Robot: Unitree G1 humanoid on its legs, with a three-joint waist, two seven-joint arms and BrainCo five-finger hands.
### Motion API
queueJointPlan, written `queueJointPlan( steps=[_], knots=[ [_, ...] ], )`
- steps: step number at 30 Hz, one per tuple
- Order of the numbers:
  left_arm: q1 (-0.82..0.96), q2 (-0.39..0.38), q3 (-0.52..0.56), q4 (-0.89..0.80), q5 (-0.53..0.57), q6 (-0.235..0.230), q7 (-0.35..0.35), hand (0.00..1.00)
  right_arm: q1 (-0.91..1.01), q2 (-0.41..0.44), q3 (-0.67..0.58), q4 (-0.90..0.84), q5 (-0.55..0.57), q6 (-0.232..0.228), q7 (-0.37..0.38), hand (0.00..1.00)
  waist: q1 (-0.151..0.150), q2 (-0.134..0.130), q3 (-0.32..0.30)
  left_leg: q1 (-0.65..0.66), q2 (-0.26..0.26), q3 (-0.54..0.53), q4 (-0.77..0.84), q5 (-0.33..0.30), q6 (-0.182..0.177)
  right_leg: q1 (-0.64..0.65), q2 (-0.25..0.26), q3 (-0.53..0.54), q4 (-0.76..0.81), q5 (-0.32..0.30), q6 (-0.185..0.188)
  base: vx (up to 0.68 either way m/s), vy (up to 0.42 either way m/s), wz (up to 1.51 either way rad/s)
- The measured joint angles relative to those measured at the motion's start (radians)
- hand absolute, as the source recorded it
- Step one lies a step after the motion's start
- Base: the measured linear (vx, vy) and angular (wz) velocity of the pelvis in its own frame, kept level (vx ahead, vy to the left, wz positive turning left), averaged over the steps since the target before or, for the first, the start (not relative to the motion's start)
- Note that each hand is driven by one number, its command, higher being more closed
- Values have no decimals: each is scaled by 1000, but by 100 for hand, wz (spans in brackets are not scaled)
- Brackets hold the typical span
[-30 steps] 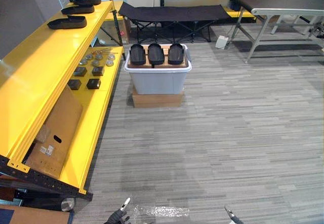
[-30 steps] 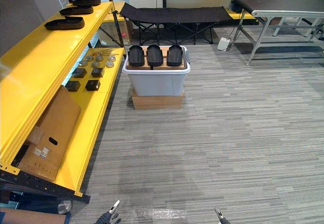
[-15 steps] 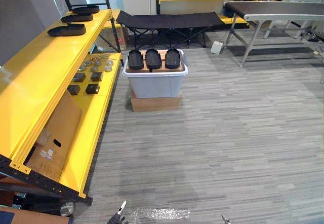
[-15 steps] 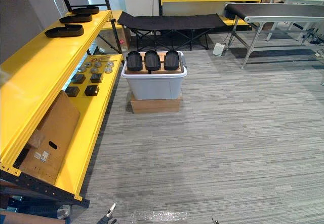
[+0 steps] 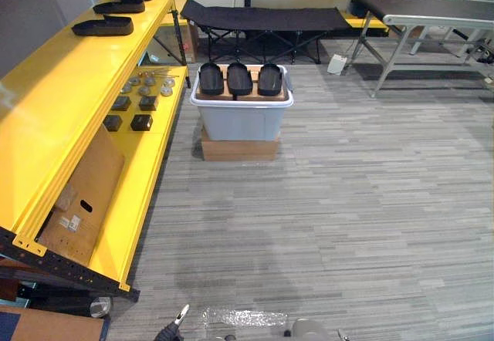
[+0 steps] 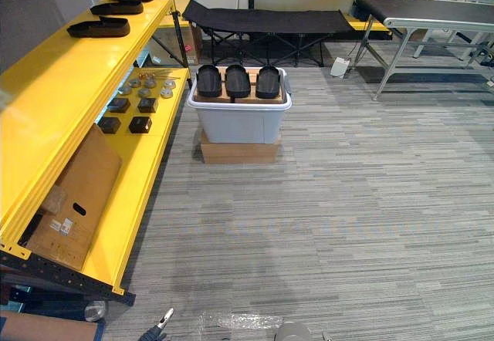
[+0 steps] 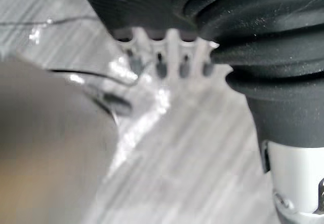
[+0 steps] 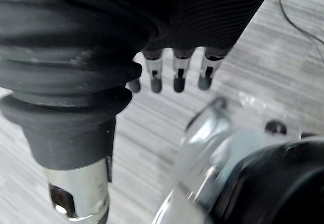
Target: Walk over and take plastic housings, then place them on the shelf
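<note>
Black oval plastic housings (image 5: 238, 79) are sitting on a pale grey plastic bin (image 5: 241, 121) well ahead (three more are lying on the yellow metal shelf (image 5: 69, 102)). Left hand (image 7: 161, 62) and right hand (image 8: 178, 72) are hanging straight-fingered, holding nothing; the approach is seemingly remaining.

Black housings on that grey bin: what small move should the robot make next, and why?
Probably a step forward toward the bin. The three housings lie on top of it, across the carpet, well beyond the left hand and right hand, which hang low with relaxed fingers, holding nothing.
</note>
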Motion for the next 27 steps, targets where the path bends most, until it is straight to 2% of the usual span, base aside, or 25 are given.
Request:
queueJointPlan(
  steps=[1, 3, 5, 7, 8, 9, 10, 11, 12, 13, 14, 15, 16, 17, 18, 19, 20, 21, 22, 23, 24, 25, 26, 27],
  knots=[
    [-5, 3, 0, 0, -1, 0, 0, 0, 0, 1, 0, 0, -12, -5, 1, 0, 1, 1, 2, -1, 18, 0, 18, -12, -12, -10, 4, 1, -36, 14, 13, 339, -58, -9],
    [-25, 10, 1, -19, -7, 2, 0, 0, 5, 0, 0, -1, -38, -26, 12, 0, 2, -3, 6, 24, 75, 2, 52, -58, -69, -46, 18, 2, -145, 89, 34, 384, -108, -5],
    [-36, 9, 1, -50, -19, 2, -4, 0, 14, -1, 0, -3, -61, -35, 12, 0, 1, -12, 7, 62, 94, -1, 55, -95, -109, -61, 12, 14, -163, 123, 30, 337, -175, 10],
    [-44, 3, -1, -80, -20, 1, 5, 0, 9, -5, 5, -4, -69, -33, 15, 0, -14, -2, 1, 72, 138, -29, 110, -176, -146, -91, 19, 26, -72, 120, 17, 409, -309, 41],
    [-38, 2, 0, -87, -22, -1, 10, 0, 10, -10, 5, -4, -70, -31, 15, 0, -20, 11, -6, 73, 161, -37, 128, -193, -158, -101, 32, 20, -32, 117, 5, 583, -432, 62],
    [-24, 1, 2, -83, -45, -3, 19, 0, 11, -25, 6, -3, -72, -24, 15, 0, -27, 27, -21, 39, 199, -52, 250, -209, -164, -105, 55, 4, 37, 135, -28, 424, -326, 45],
    [-18, -17, 5, -75, -59, 3, 20, 0, -1, -47, 6, -2, -81, -26, 15, 0, -27, 57, -24, -31, 244, -53, 419, -190, -138, -96, 78, -11, 65, 99, -69, 633, -509, 24],
    [0, -48, 10, -74, -61, 13, 19, 0, -13, -81, 9, -13, -110, -39, 17, 0, -17, 93, -23, -135, 303, -55, 654, -101, -79, -54, 117, -21, 39, 78, -105, 542, -429, -6],
    [16, -69, 30, -78, -56, 2, 23, 0, -25, -101, 8, -22, -119, -54, 15, 0, -10, 117, -11, -198, 326, -66, 789, -88, -83, 1, 142, -23, 5, 77, -121, 561, -394, -17],
    [18, -73, 41, -76, -57, 4, 21, 0, -35, -112, 5, -21, -119, -64, 13, 0, -4, 126, -5, -223, 319, -71, 844, -100, -91, 45, 150, -23, -23, 74, -128, 598, -333, -10],
    [21, -78, 47, -54, -57, 13, 19, 0, -45, -131, 4, -22, -120, -79, 13, 0, -2, 125, 3, -254, 279, -73, 876, -127, -111, 145, 155, -20, -88, 73, -130, 584, -294, -8],
    [42, -89, 61, -49, -72, 12, 15, 0, -52, -142, 3, -28, -121, -96, 14, 0, 5, 115, 7, -278, 218, -55, 821, -143, -118, 237, 152, -11, -159, 72, -132, 564, -261, -10],
    [55, -91, 70, -58, -82, 4, 9, 0, -60, -146, 1, -34, -124, -103, 14, 0, 10, 112, 7, -295, 189, -44, 773, -147, -126, 268, 151, -5, -186, 71, -132, 501, -189, -28],
    [75, -93, 77, -62, -84, 1, -1, 0, -88, -149, -10, -46, -149, -114, 13, 0, 17, 110, 8, -342, 133, -23, 640, -147, -127, 312, 150, 6, -228, 69, -136, 447, -107, -46],
    [95, -95, 80, -61, -83, 2, -4, 0, -111, -146, -25, -55, -156, -118, 12, 0, 27, 109, 9, -389, 80, -28, 473, -124, -132, 337, 150, 22, -257, 66, -139, 426, -75, -52],
    [102, -97, 83, -62, -83, 2, -5, 0, -117, -146, -30, -59, -156, -124, 12, 0, 33, 109, 10, -403, 65, -33, 389, -93, -130, 348, 150, 29, -268, 64, -139, 495, 0, -56],
    [123, -103, 98, -57, -82, 3, -4, 0, -118, -139, -44, -73, -156, -135, 12, 0, 47, 106, 15, -422, 48, -38, 226, -2, -126, 386, 152, 40, -297, 48, -130, 411, 43, -48],
    [144, -108, 105, -43, -80, 3, -5, 0, -105, -134, -41, -75, -153, -135, 13, 0, 56, 104, 21, -436, 53, -41, 180, 75, -123, 430, 154, 52, -313, 21, -121, 406, 74, -39],
    [151, -109, 107, -38, -80, 2, -6, 0, -101, -130, -39, -75, -146, -135, 15, 0, 60, 101, 22, -436, 57, -34, 191, 112, -116, 451, 154, 55, -313, 1, -120, 412, 154, -7],
    [163, -104, 112, -39, -80, -5, -16, 0, -81, -118, -32, -75, -142, -134, 19, 0, 60, 81, 25, -438, 50, -6, 231, 160, -66, 472, 135, 52, -298, -55, -121, 411, 165, 9],
    [162, -92, 116, -40, -78, -13, -21, 0, -79, -111, -31, -73, -140, -132, 22, 0, 61, 57, 35, -443, 41, 18, 270, 151, -47, 470, 111, 49, -261, -100, -121, 513, 186, 15],
    [162, -76, 118, -39, -64, -24, -20, 0, -76, -103, -29, -71, -139, -132, 30, 0, 59, 21, 33, -446, 8, 32, 302, 122, -2, 459, 71, 47, -207, -136, -112, 470, 105, 7],
    [155, -68, 121, -36, -41, -28, -19, 0, -71, -101, -22, -63, -138, -132, 34, 0, 55, 5, 31, -445, -16, 34, 306, 105, 27, 433, 51, 52, -134, -146, -108, 498, 100, 7],
    [146, -65, 126, -36, -31, -29, -21, 0, -72, -99, -12, -61, -137, -132, 37, 0, 55, 2, 33, -445, -19, 40, 310, 93, 40, 389, 41, 51, -46, -142, -96, 517, 122, 5]
  ],
)
